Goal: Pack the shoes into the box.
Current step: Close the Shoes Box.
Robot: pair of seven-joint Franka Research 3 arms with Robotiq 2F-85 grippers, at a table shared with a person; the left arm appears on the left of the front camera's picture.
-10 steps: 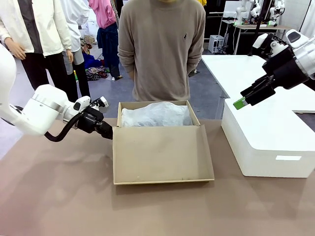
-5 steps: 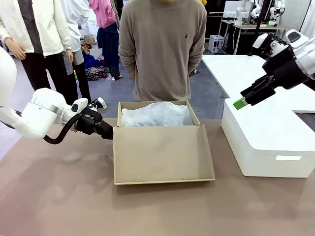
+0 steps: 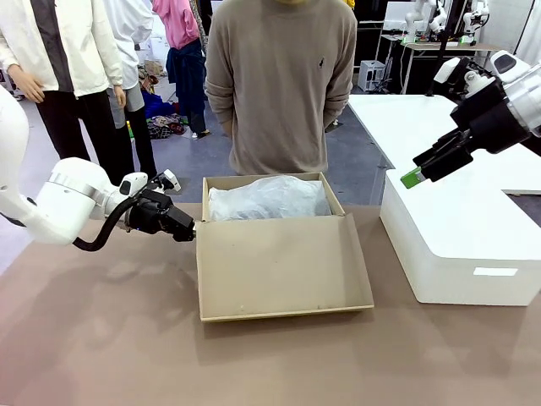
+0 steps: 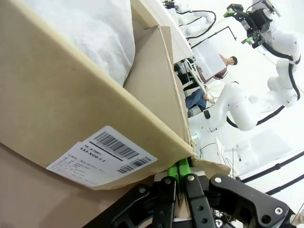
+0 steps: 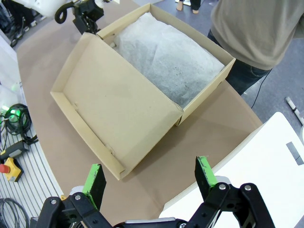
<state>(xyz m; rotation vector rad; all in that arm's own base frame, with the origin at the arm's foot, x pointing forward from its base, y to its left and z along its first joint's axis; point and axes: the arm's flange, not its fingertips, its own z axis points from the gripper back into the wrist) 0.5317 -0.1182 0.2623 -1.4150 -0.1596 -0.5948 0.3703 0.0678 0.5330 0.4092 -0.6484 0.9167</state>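
Flap lid of the box now sits a bit further right & nearer the robot than a sec ago. Left pincer is closed, pads together right at flap's left corner; can't tell if it nips the edge or just nudges it. Box stands mid-table by the person, white tissue hiding its contents, lid not yet folded over, so prob. closing stage; right pincer unchanged, wide open, empty, over white box.

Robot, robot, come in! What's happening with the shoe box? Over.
Left gripper shut on the box at its lid corner. Right gripper open, up over the white box. Lid open, tissue paper inside. Person standing behind it.
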